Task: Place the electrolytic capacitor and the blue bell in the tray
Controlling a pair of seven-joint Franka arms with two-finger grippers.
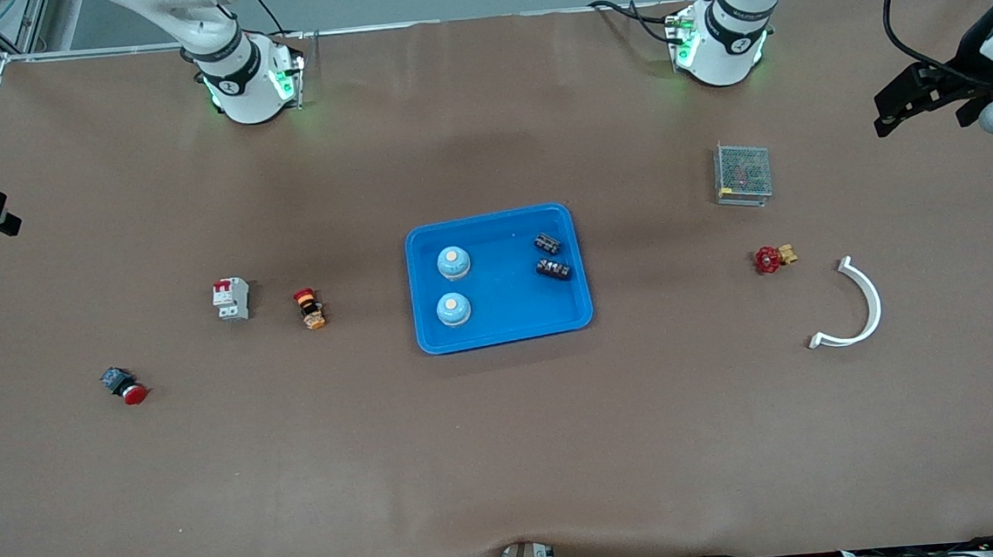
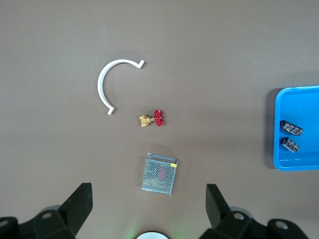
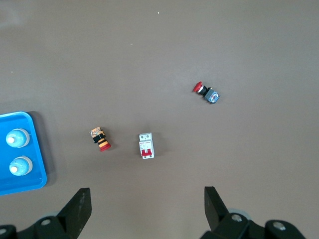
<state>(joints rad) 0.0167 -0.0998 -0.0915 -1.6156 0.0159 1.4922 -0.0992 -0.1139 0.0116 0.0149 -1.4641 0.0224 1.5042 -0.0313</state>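
While both arms wait high with fingers wide, the left gripper [image 2: 148, 206] hangs over the mesh box [image 2: 159, 174] and the right gripper [image 3: 147, 206] over the breaker [image 3: 146, 146]. Two bells [image 1: 452, 262] and two capacitors [image 1: 553, 267] sit in the tray [image 1: 509, 334], mid-worktop.

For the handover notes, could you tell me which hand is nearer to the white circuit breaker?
The right hand, open and raised at the right arm's end of the table, is nearer the white circuit breaker. The left hand waits open above the grey mesh box, at the left arm's end.
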